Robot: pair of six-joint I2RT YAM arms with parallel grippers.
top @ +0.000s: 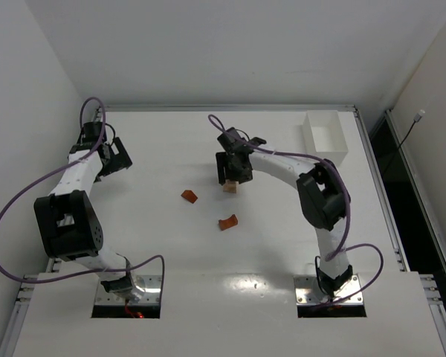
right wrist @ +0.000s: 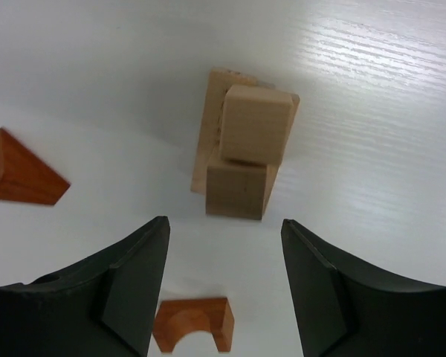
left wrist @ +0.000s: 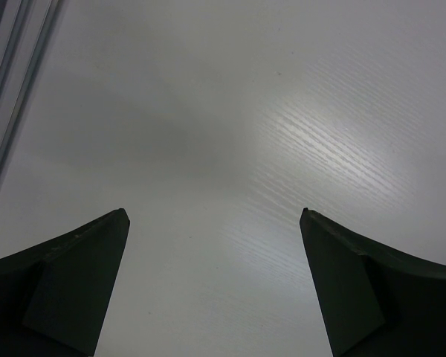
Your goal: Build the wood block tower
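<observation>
White bench [top: 171, 253], walled in white on all sides. Nearest the arm bases: reddish-orange arch block [top: 228, 222], lying alone. Slightly farther and to the left: reddish-orange wedge block [top: 189, 196], well apart from the arch. Beyond both: the tower [top: 230, 188], tan pieces only, one cube stacked on another against a taller tan bar. Hovering right over it and partly hiding it from above: right claw [top: 234, 169], released, fingers spread, nothing between them. Far left: left claw [top: 116, 159], likewise spread wide, gripping nothing, over the bench near its edge rail. Far right corner: white box [top: 325, 136], well apart from the blocks.
</observation>
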